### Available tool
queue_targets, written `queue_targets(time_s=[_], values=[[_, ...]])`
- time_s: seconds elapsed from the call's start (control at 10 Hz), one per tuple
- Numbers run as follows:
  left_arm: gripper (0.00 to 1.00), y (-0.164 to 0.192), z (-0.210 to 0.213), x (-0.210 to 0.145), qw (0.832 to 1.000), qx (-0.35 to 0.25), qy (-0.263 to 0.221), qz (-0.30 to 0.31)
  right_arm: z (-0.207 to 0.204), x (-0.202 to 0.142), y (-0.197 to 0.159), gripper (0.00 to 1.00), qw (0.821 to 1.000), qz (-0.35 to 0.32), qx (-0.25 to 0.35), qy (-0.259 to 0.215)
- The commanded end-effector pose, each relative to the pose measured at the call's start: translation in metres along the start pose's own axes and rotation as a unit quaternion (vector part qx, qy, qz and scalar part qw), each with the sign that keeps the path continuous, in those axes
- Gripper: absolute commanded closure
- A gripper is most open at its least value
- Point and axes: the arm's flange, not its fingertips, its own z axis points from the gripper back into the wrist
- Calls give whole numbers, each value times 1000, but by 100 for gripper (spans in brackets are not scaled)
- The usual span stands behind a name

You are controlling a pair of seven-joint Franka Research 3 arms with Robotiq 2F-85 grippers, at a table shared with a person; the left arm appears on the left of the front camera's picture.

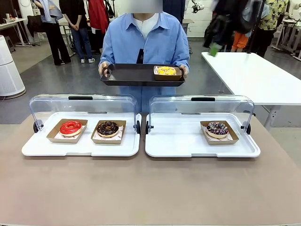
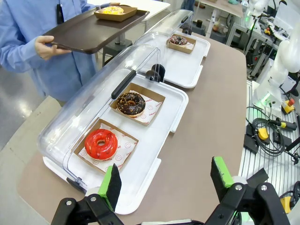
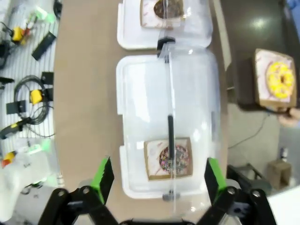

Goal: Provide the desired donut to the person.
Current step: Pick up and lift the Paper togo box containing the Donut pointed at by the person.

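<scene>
While the person (image 1: pixel 141 40) holds a dark tray (image 1: pixel 129 75) carrying one yellow donut (image 1: pixel 165 70), well beyond both grippers, two white trays (image 1: pixel 80 148) sit under raised clear lids (image 1: pixel 82 107). Just ahead of the left gripper (image 2: pixel 165 180), jaws apart and empty, lie a red donut (image 2: pixel 101 144) and a chocolate donut (image 2: pixel 131 103). Beneath the right gripper (image 3: pixel 158 176), equally wide and empty, a lid handle crosses one sprinkled donut (image 3: pixel 181 157).

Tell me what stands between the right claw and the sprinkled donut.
The raised clear lid. Seen from the right claw above, the lid's black handle crosses over the sprinkled donut. In the front view, the donut lies uncovered on the robot's side.
</scene>
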Motion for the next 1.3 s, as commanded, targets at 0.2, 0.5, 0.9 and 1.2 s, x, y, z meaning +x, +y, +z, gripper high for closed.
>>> queue_targets(time_s=[0.2, 0.5, 0.9, 1.2], values=[[0, 0, 1, 1, 1000, -3, -11, -4, -13, -102, 59, 0, 989, 49, -31, -137], [0, 0, 1, 1, 1000, -3, -11, -4, -33, -192, 67, 0, 958, -8, -73, -276], [0, 0, 1, 1, 1000, -3, -11, -4, -47, -259, 67, 0, 913, -80, -104, -386], [0, 0, 1, 1, 1000, -3, -11, -4, -41, -259, 75, 0, 925, -76, -96, -360]])
